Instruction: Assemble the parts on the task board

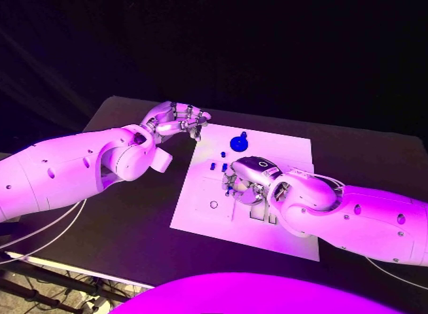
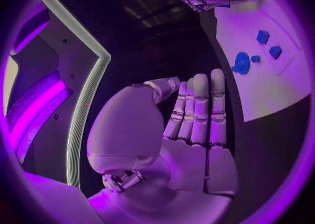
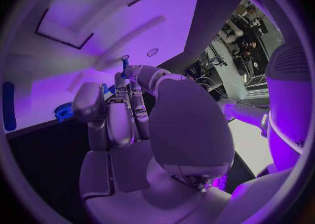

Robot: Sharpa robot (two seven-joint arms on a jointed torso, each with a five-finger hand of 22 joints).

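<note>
Left hand (image 1: 177, 120) raised beside task board (image 1: 290, 147), fingers bent, close together, holding nothing. Right hand (image 1: 247, 182) lowered over board, pinching small blue part (image 3: 125, 64).

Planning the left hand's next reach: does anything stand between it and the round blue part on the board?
Nothing visible does. The left hand hovers part open beside the task board; bare board separates it from the round blue part. The right hand works elsewhere.

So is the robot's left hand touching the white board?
Apart. The left wrist view shows the left hand part open, with dark table between its fingers and the task board.
</note>
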